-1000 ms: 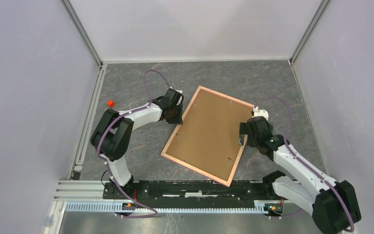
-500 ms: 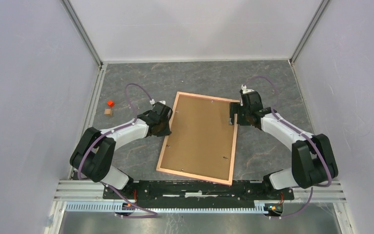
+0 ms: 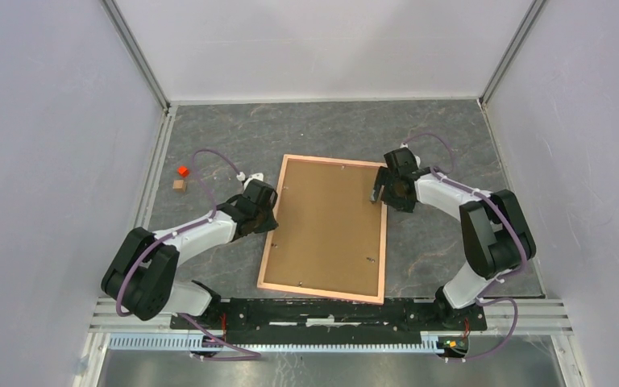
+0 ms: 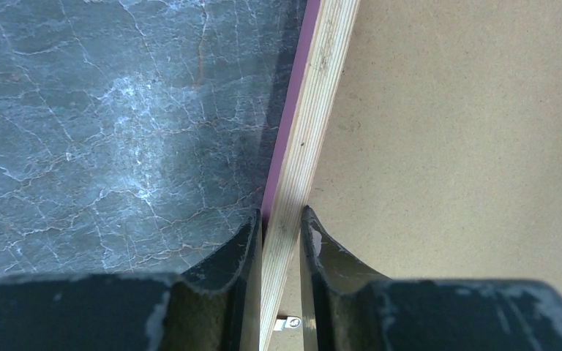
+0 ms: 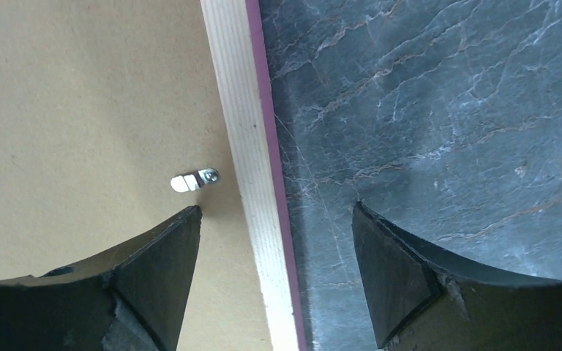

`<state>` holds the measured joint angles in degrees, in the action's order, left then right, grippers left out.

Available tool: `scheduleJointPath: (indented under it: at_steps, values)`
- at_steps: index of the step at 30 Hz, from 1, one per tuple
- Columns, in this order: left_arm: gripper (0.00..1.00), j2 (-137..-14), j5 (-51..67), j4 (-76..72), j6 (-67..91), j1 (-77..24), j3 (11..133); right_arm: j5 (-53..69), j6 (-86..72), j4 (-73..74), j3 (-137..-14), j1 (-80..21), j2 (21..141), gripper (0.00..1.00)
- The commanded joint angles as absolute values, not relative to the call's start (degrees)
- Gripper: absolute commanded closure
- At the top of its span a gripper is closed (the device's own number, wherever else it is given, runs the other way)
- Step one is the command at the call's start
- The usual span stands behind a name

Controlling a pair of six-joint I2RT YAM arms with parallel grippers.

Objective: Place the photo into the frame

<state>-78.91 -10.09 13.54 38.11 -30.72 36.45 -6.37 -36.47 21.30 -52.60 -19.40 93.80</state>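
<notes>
Frame (image 3: 321,292) swung square to near edge of counter (image 3: 234,133); left pincer (image 4: 279,219) grasps it, right pincer (image 5: 278,212) released astride, seemingly not touching; lopsided pull could skew it.

1. I read the frame (image 4: 315,110) rail as bare pale wood, fine-grained and matt.
2. The backing board (image 4: 468,146) looks like smooth matt fibreboard.
3. The turn clip (image 5: 194,179) is shiny metal.
4. The table (image 4: 117,124) has a marbled, faintly glossy finish.
</notes>
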Motion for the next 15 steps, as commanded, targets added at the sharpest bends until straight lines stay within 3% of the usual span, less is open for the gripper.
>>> scheduleJointPath:
  at_steps: [1,15]
  values:
    - [0.98,-79.1,-10.8,11.2,42.2,-30.0,34.6,-11.2,-46.9,26.1,-57.7,-20.7,96.1,0.19]
    - [0.98,-79.4,-7.5,6.9,43.2,-30.0,31.0,-12.7,-54.6,28.7,-59.9,-21.7,98.6,0.18]
